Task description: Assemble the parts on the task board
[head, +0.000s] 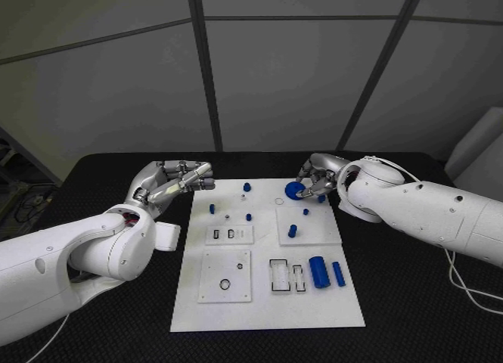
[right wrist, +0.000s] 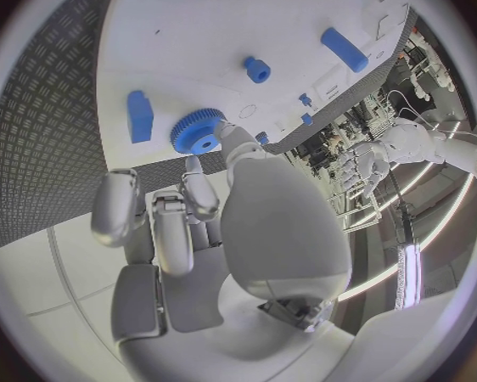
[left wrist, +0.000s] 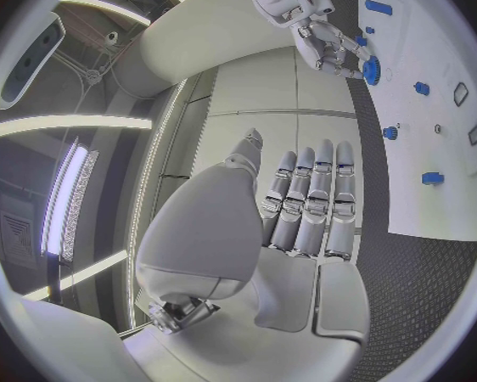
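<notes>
The right hand reached around a blue gear, not yet gripping it, at the far edge of the white task board; the left hand hovered just off the board's far left corner, fingers straight and side by side, holding nothing; small blue pegs stood near the gear; a blue cylinder and a blue bar lay side by side nearer the robot; the board lay on the black bench.

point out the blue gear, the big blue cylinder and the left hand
blue gear [right wrist: 199, 132], right wrist view, on its toothed face
big blue cylinder [head: 319, 271], head view, middle of its side
left hand [head: 177, 180], head view, on the back of the hand
</notes>
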Motion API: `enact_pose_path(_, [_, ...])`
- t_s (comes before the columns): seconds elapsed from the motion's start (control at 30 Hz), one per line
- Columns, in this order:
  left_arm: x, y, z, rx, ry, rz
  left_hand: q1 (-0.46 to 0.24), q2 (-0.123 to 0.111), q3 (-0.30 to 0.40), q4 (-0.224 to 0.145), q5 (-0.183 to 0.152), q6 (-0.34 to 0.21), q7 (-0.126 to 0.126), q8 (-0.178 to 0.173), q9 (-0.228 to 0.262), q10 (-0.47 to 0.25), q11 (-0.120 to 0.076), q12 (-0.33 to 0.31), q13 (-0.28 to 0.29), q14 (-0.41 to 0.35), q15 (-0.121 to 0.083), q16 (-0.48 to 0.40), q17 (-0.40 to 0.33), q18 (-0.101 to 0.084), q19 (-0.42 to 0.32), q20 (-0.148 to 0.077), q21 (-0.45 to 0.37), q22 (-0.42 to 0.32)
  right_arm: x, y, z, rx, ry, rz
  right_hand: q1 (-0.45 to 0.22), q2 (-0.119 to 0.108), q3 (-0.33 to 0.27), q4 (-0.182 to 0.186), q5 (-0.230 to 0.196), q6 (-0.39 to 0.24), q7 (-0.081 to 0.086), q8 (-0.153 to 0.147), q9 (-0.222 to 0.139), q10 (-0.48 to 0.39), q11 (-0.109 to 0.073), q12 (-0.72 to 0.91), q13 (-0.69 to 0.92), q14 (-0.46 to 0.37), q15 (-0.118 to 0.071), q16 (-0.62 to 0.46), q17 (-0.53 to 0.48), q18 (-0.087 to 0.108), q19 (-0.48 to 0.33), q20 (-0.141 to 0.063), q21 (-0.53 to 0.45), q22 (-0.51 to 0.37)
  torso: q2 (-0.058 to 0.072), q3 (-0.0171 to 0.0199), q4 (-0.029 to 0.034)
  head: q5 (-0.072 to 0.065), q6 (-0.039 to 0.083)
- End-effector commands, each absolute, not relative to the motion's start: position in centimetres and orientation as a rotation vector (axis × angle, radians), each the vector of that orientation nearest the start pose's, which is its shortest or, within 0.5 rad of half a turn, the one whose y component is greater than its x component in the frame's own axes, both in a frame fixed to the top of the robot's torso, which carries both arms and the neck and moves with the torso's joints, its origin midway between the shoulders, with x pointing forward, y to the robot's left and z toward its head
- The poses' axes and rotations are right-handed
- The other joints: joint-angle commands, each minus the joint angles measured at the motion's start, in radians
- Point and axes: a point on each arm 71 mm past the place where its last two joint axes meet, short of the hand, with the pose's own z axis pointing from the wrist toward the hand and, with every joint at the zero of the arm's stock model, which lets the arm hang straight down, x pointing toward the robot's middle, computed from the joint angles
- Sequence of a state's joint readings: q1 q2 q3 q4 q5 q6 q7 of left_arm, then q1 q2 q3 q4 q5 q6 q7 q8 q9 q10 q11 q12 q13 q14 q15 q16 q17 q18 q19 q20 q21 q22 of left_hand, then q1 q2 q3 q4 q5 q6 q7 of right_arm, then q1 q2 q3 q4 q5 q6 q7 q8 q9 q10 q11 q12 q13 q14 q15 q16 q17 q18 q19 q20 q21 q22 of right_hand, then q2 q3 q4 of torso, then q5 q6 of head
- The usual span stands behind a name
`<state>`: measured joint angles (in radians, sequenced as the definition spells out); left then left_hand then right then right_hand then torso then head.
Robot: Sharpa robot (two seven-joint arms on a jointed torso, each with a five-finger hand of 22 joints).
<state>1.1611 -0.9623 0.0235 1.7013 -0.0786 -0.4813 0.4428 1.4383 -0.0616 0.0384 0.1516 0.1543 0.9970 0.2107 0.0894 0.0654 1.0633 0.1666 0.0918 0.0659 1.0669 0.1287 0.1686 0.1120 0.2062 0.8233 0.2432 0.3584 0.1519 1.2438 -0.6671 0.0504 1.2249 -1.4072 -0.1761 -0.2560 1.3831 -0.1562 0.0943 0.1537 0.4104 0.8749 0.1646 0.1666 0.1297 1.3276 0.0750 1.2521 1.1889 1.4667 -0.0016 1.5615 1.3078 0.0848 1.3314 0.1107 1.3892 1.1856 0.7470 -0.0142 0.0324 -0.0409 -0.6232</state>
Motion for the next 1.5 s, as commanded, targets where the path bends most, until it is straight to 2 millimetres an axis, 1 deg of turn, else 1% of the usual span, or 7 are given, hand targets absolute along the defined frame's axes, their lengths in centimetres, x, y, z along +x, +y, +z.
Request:
enact_pose_path(0.03, [46.0,22.3,-15.3,-1.031,1.299,-1.498,-0.007,0.001,-0.003,-0.002,-0.005,-0.002,0.005,-0.004,-0.001,-0.005,0.001,-0.005,-0.001,-0.002,0.0,-0.006,0.001,-0.024,-0.004,0.001,0.001,-0.001,56.0,-21.0,-16.0,0.055,1.743,0.424,0.007,0.003,-0.001,0.006,-0.001,-0.006,-0.002,0.005,0.001,0.005,0.0,0.005,0.002,0.102,0.005,0.006,0.252,-0.007,0.005,0.001,0.004,0.001,0.0,0.0002,0.0004,-0.003,-0.001])
enact_pose_path(0.4, [46.0,22.2,-15.3,-1.033,1.304,-1.5,-0.007,0.002,-0.003,-0.003,-0.005,-0.003,0.005,-0.006,-0.001,-0.007,0.001,-0.006,-0.001,-0.002,0.0,-0.007,0.001,-0.024,-0.005,0.001,0.002,-0.001,56.4,-20.4,-16.3,0.045,1.77,0.42,0.009,0.006,-0.003,0.012,-0.003,-0.006,-0.001,0.01,0.003,0.01,0.001,0.015,0.014,0.103,0.006,0.007,0.257,-0.008,0.007,0.002,0.006,0.005,0.0,0.0003,0.0003,-0.001,-0.002])
enact_pose_path(0.7, [46.0,22.2,-15.3,-1.033,1.304,-1.499,-0.007,0.002,-0.003,-0.003,-0.005,-0.003,0.005,-0.006,-0.001,-0.007,0.001,-0.006,-0.001,-0.002,0.0,-0.007,0.001,-0.024,-0.005,0.001,0.002,-0.001,56.5,-19.9,-16.5,0.018,1.784,0.415,0.018,0.012,-0.006,0.021,-0.005,0.007,-0.004,0.03,0.01,0.033,-0.001,0.052,0.057,0.104,0.005,0.009,0.261,-0.008,0.008,0.002,0.008,0.008,0.0,0.0003,-0.0001,0.001,-0.005])
enact_pose_path(0.87, [46.0,22.2,-15.3,-1.034,1.305,-1.499,-0.006,0.003,-0.003,-0.004,-0.005,-0.004,0.006,-0.007,-0.001,-0.008,0.002,-0.008,-0.001,-0.002,0.001,-0.008,0.001,-0.024,-0.005,0.001,0.002,-0.001,56.5,-19.9,-16.5,0.007,1.786,0.4,0.038,0.03,0.005,0.021,-0.005,0.041,-0.011,0.061,0.02,0.045,-0.007,0.077,0.085,0.104,0.001,0.009,0.263,-0.009,0.012,-0.001,0.012,0.017,0.0,0.0009,-0.0009,0.003,-0.008])
enact_pose_path(1.13, [45.9,22.3,-15.3,-1.035,1.307,-1.497,-0.006,0.004,-0.003,-0.004,-0.005,-0.004,0.006,-0.008,-0.001,-0.009,0.002,-0.008,-0.001,-0.002,0.001,-0.009,0.001,-0.024,-0.005,0.001,0.002,-0.001,56.4,-19.8,-16.4,-0.004,1.775,0.393,0.082,0.065,0.058,0.004,-0.016,0.093,-0.028,0.094,0.033,0.066,-0.022,0.107,0.123,0.104,-0.011,0.009,0.263,-0.012,0.02,-0.011,0.019,0.031,0.0,0.0013,-0.0005,0.002,-0.005])
enact_pose_path(1.33, [45.9,22.3,-15.3,-1.036,1.308,-1.497,-0.006,0.004,-0.003,-0.004,-0.005,-0.004,0.006,-0.008,-0.001,-0.009,0.002,-0.008,-0.001,-0.002,0.001,-0.009,0.001,-0.024,-0.005,0.001,0.002,-0.001,56.2,-19.3,-15.9,-0.017,1.722,0.417,0.085,0.063,0.074,-0.001,-0.005,0.103,-0.032,0.099,0.036,0.072,-0.026,0.116,0.135,0.104,-0.015,0.009,0.263,-0.013,0.022,-0.015,0.022,0.037,0.0,0.0012,0.0013,0.002,-0.006])
enact_pose_path(1.5, [45.9,22.3,-15.3,-1.035,1.308,-1.498,-0.006,0.004,-0.003,-0.004,-0.005,-0.004,0.006,-0.008,-0.001,-0.009,0.002,-0.008,-0.001,-0.002,0.001,-0.009,0.001,-0.024,-0.005,0.001,0.002,-0.001,55.6,-18.4,-15.2,-0.05,1.651,0.449,0.089,0.06,0.082,-0.004,0.001,0.103,-0.033,0.098,0.037,0.074,-0.027,0.119,0.139,0.104,-0.016,0.009,0.263,-0.015,0.029,-0.016,0.027,0.048,-0.001,0.0013,-0.0005,0.007,-0.003])
